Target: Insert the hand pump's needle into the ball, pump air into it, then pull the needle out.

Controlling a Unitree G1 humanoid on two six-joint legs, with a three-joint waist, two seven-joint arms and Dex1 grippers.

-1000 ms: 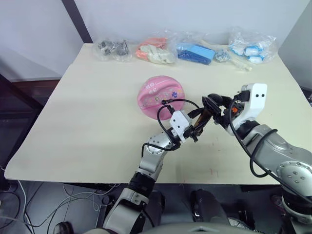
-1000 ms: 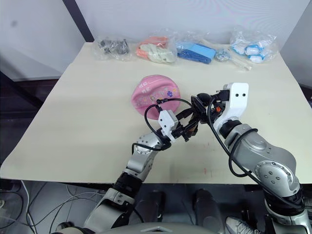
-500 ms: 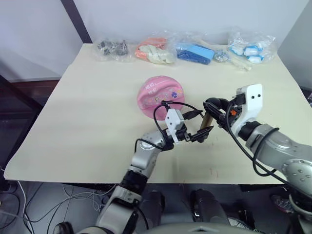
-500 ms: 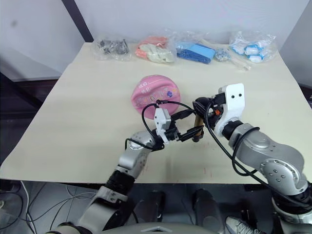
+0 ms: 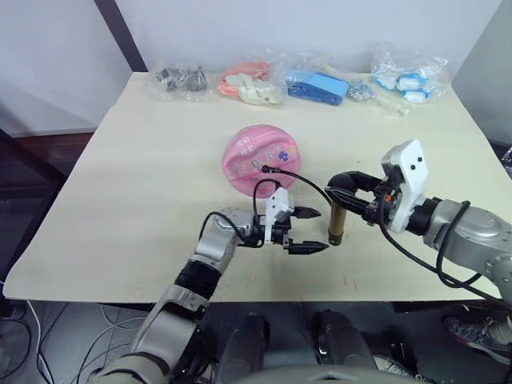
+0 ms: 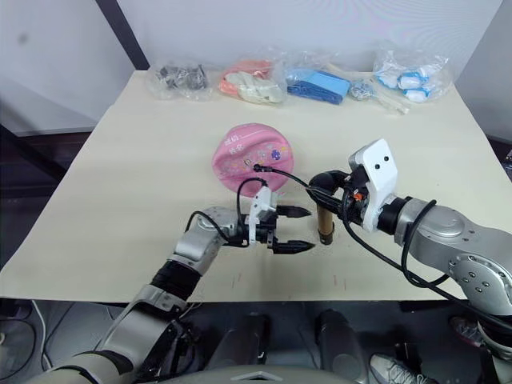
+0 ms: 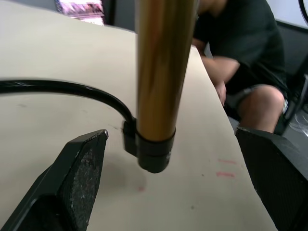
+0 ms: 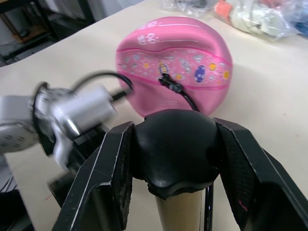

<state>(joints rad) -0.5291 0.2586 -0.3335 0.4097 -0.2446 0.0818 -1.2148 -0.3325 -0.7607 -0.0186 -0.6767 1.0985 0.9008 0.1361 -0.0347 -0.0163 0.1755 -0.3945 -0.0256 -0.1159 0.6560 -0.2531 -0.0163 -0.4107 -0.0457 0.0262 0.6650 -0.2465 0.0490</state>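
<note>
The hand pump (image 5: 336, 224) hangs upright above the table (image 5: 144, 192), its black handle clamped in the right gripper (image 8: 175, 159). The left gripper (image 5: 306, 230) gapes empty at the barrel's 9 o'clock, nearest its base. The ball (image 5: 262, 158) sits at the pump's 10 o'clock, the needle (image 8: 166, 79) apparently in it; the hose (image 5: 300, 178) links the 2.
</note>
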